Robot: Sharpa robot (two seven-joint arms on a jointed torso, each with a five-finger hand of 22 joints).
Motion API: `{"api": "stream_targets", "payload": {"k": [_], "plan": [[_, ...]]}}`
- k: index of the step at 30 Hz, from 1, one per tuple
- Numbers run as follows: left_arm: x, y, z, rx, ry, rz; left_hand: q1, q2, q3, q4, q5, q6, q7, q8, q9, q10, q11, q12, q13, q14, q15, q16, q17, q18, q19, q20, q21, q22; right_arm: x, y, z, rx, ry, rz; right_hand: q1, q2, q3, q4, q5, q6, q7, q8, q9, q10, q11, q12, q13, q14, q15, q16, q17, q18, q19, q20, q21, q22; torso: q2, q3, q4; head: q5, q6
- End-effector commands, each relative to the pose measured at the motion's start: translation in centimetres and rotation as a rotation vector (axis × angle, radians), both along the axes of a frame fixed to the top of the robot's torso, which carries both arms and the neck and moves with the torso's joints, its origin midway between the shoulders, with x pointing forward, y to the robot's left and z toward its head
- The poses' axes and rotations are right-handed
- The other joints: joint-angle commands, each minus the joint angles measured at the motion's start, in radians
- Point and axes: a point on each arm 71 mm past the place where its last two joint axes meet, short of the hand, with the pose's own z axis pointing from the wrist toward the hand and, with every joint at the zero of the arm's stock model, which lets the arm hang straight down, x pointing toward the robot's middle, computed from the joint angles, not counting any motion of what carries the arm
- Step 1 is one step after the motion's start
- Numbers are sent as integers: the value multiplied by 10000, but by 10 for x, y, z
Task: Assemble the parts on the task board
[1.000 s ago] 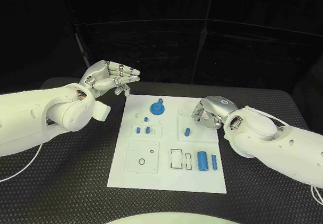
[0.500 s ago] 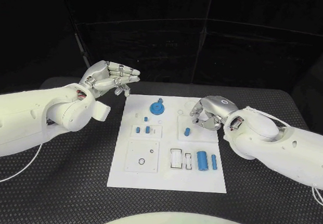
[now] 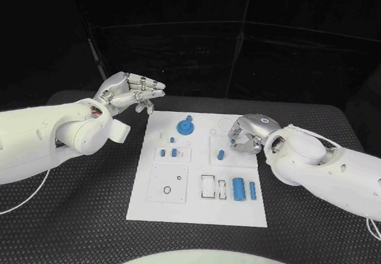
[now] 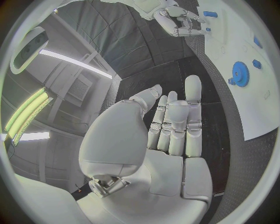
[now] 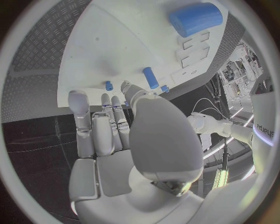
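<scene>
- The task board [image 3: 199, 197] is a white plate lying flat in the middle of the black desk [image 3: 77, 215], its long side running from near to far.
- A blue gear [image 3: 186, 128] sits on the far part of the board, left of its centre line; the left wrist view also shows it [image 4: 240, 73].
- Two small blue pegs [image 3: 170, 153] stand on an oblong plate at the board's middle left, with another small blue piece [image 3: 172, 140] just beyond them.
- A blue peg [image 3: 221, 154] stands at the middle right of the board, just near of the right hand.
- A large blue cylinder [image 3: 238, 188] lies at the near right of the board, with a slimmer blue pin [image 3: 252, 191] just beside it on the right; the right wrist view shows the cylinder too [image 5: 196, 18].
- The left hand [image 3: 129, 92] hovers off the board's far-left corner, above the desk, its fingers curled loosely inward with nothing in them; in its own wrist view [image 4: 169, 126] the fingers stand close together.
- The right hand [image 3: 246, 134] hangs over the board's far-right part, palm down, fingers bent toward the plate; I cannot tell whether it grips anything. Its wrist view [image 5: 116, 130] shows the fingers side by side above the white surface.
</scene>
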Motion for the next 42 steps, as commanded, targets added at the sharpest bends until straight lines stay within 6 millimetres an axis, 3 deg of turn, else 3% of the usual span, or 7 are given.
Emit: {"api": "stream_targets", "payload": {"k": [1,14,35,42], "plan": [[0,-1,1,-104,23,-98,13,82,-61,24,-44,-93,2,-22,-16,-74,-22,69,13,-89,2,-52,-6,129,-81,0,-59,-8,1,3,-2,-316,123,87,16,18,-15,-9,11,-32,15,-3,22,-16,-11,-3,-2,363,53,-44,-13,31,-24,56,-47,-4,-1,9,-1,11,-5],[0,-1,0,-92,53,-104,13,82,-61,24,-44,-93,2,-22,-16,-74,-22,69,13,-89,2,-52,-6,129,-81,0,-59,-8,6,4,-6,-441,306,4,364,407,482,-291,240,192,-40,37,49,180,-72,139,-13,377,-2,-4,15,27,36,11,-8,47,1,8,-6,14,-34],[0,-1,-2,-63,128,-114,15,96,-76,27,-42,-103,4,-12,-13,-91,-18,91,18,-93,5,-48,2,129,-84,5,-74,-18,9,4,-10,-675,460,-37,385,438,711,-457,252,362,-67,72,66,337,-106,182,-9,384,-27,21,34,17,67,-13,45,111,4,5,-11,11,-79],[-1,-1,-2,-63,136,-119,15,96,-76,27,-42,-103,4,-12,-13,-91,-18,91,18,-93,5,-48,2,129,-84,5,-74,-18,11,7,-11,-884,313,-40,425,586,935,-650,178,665,-159,165,106,676,-210,287,9,400,-108,63,82,1,128,-76,137,237,2,1,0,-20,-111]]}}
